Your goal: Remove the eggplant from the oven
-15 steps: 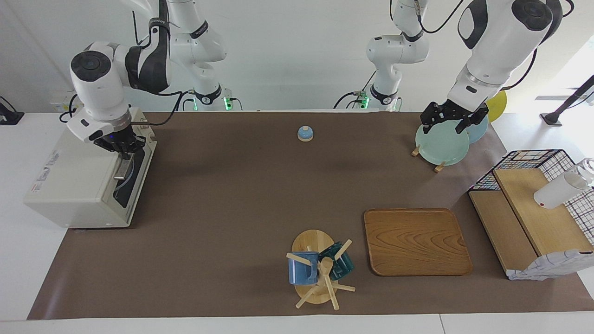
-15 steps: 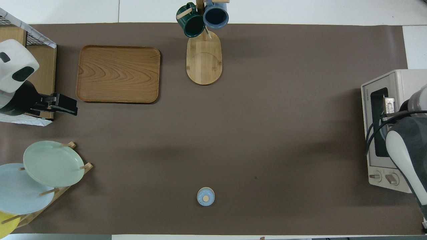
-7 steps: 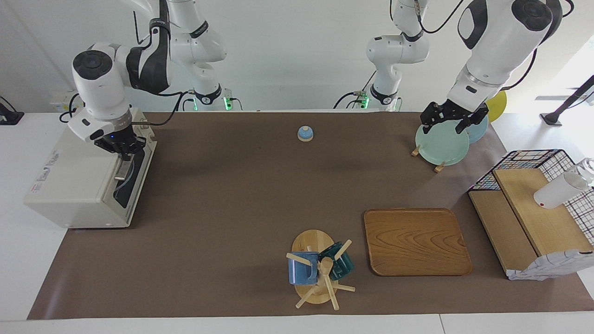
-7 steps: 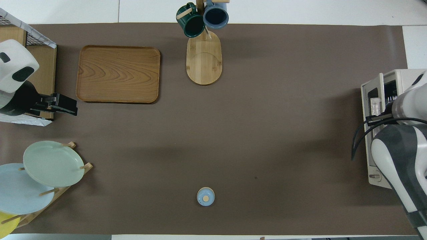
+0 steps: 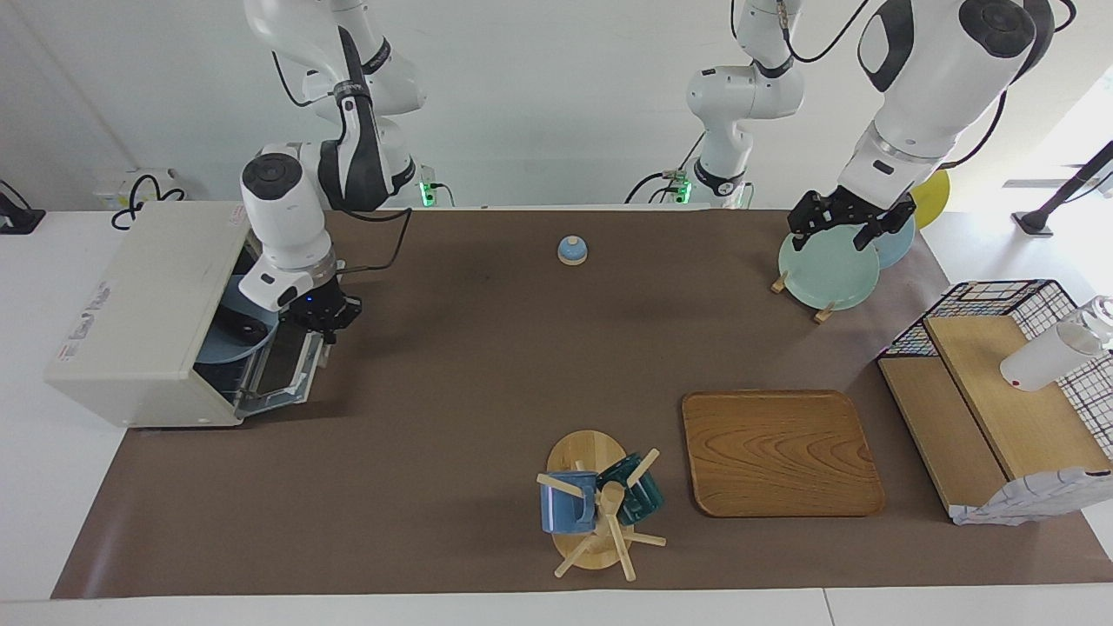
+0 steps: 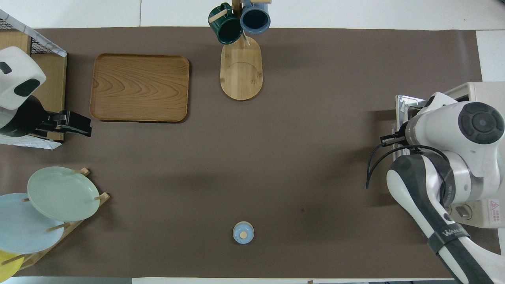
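Observation:
The cream-white oven [image 5: 139, 304] stands at the right arm's end of the table, its glass door [image 5: 283, 369] partly open and still tilted. Inside, a blue plate [image 5: 222, 343] holds a dark shape, the eggplant [image 5: 246, 329], only partly visible. My right gripper [image 5: 323, 320] is down at the door's outer edge, shut on the silver handle. In the overhead view the right arm [image 6: 453, 134] covers most of the oven [image 6: 487, 90] and hides its inside. My left gripper [image 5: 848, 228] waits, open and empty, over the plate rack.
Pale green plate [image 5: 826, 274] and other plates stand in a rack. A small blue bell [image 5: 571, 250] is near the robots. A wooden tray [image 5: 778, 452], a mug tree [image 5: 596, 504] and a wire basket with shelf [image 5: 1000, 374] stand farther out.
My right gripper has swung out and down from the oven's front, pulling the door from nearly shut to partly open. The plate inside now shows. The left arm has not moved.

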You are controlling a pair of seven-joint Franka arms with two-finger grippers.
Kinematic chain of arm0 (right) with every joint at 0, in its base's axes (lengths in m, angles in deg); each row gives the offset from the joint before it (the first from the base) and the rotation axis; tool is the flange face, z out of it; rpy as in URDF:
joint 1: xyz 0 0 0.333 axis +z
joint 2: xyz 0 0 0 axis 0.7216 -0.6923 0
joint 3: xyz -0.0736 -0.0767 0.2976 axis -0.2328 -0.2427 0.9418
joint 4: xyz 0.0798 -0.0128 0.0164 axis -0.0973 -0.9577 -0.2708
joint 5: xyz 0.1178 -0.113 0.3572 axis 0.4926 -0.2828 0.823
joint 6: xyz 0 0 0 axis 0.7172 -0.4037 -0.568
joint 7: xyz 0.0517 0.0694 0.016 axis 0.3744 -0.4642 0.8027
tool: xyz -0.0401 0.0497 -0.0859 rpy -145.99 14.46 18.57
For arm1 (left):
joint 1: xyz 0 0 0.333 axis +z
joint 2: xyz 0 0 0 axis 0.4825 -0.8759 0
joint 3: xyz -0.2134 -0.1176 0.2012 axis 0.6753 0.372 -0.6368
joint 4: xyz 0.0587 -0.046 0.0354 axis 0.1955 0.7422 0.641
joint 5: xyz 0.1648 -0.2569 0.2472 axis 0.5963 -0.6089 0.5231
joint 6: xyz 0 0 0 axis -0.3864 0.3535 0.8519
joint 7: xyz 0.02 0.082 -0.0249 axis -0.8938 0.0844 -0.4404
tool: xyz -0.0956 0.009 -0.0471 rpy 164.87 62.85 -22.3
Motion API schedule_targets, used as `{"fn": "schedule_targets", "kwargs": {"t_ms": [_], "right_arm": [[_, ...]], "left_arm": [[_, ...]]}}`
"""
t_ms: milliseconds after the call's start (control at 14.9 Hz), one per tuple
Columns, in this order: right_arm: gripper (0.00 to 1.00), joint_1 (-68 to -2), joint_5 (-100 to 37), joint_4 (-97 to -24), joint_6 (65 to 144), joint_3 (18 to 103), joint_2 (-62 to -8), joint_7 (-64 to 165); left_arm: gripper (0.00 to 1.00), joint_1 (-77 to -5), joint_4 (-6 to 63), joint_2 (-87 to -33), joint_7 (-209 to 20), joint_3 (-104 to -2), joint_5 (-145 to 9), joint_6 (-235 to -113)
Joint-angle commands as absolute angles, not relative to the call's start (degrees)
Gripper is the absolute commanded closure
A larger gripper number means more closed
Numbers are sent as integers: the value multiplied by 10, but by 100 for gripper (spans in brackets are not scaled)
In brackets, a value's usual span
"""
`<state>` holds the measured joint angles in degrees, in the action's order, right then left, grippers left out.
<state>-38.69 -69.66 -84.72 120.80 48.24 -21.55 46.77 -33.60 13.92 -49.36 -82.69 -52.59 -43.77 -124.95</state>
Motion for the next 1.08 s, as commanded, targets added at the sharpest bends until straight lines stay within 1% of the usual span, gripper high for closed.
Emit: {"fn": "schedule_targets", "kwargs": {"t_ms": [0, 135, 538, 673, 740, 874, 1009], "right_arm": [[100, -401, -709, -865, 1251, 472, -231, 455], [100, -399, -709, -875, 1276, 472, -240, 451], [100, -390, -682, -879, 1280, 473, -257, 415], [100, -376, -628, -878, 1279, 473, -257, 416], [100, -362, -605, -872, 1274, 473, -258, 416], [100, -347, -601, -851, 1254, 473, -251, 416], [100, -348, -601, -805, 1181, 472, -247, 415]], "left_arm": [[0, -330, 146, -482, -824, -523, -433, -1245], [0, -330, 146, -482, -824, -523, -433, -1245], [0, -332, 146, -482, -825, -523, -433, -1244], [0, -330, 146, -482, -825, -523, -433, -1243], [0, -330, 146, -482, -825, -523, -432, -1241], [0, -330, 146, -482, -825, -523, -433, -1239], [0, -330, 145, -482, -825, -523, -432, -1239]]}}
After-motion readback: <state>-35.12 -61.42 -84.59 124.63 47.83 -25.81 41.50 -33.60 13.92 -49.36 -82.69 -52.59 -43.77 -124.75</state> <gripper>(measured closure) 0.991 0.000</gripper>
